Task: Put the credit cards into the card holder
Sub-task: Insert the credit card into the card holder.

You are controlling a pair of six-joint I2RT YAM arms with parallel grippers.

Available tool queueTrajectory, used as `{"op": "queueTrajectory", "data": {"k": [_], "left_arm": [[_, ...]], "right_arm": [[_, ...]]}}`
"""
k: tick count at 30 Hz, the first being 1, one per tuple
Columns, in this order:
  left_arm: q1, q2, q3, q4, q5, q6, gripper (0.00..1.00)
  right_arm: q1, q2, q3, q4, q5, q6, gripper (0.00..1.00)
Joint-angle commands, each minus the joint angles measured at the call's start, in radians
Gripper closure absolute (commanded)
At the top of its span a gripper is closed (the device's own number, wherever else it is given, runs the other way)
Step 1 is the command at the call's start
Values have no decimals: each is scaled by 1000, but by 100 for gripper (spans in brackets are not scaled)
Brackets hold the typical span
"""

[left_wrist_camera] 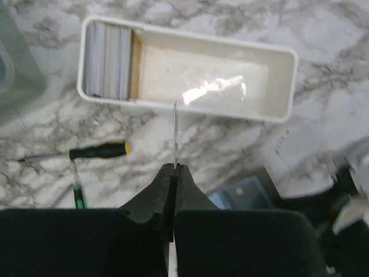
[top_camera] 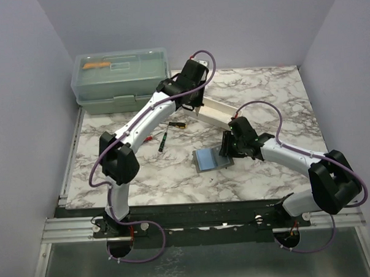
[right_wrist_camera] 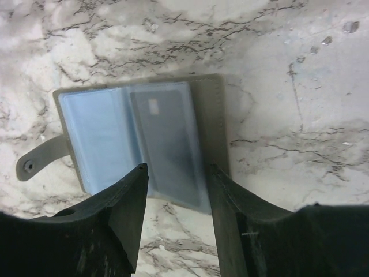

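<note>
While veined marble (left_wrist_camera: 242, 147) gleams, left claw (left_wrist_camera: 174, 169) pinches thin card (left_wrist_camera: 175, 135).

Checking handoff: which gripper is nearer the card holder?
Right. The right gripper hangs open over the card holder; the left gripper is by the white tray, pinching a credit card.

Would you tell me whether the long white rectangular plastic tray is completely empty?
No, a stack of thin cards stands upright at one end of the tray.

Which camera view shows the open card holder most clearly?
The right wrist view: the card holder lies open and large, its clear sleeves plainly visible. The top external view shows it small; the left wrist view catches only a blurred corner.
</note>
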Motion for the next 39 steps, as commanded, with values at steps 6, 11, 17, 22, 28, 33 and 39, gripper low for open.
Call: {"op": "queueTrajectory", "data": {"k": [6, 11, 17, 22, 28, 33, 39], "left_arm": [[19, -375, -633, 258, 554, -244, 100], [69, -510, -1055, 754, 790, -535, 100], [79, -466, -1241, 1011, 851, -679, 100], [80, -408, -1293, 1108, 857, -719, 100], [83, -369, -1321, 1118, 804, -727, 100], [81, -327, -1327, 1118, 748, -720, 100], [77, -308, -1336, 1118, 668, -713, 100]], "right_arm": [[-13, 23, -59, 6, 127, 5, 60], [-36, 11, -149, 145, 37, 13, 65], [-40, 15, -180, 158, 25, 68, 74], [-40, 19, -189, 165, 18, 87, 75], [-41, 23, -185, 164, 10, 88, 75], [-40, 25, -186, 164, 4, 87, 76], [-40, 31, -188, 169, -5, 87, 76]]}}
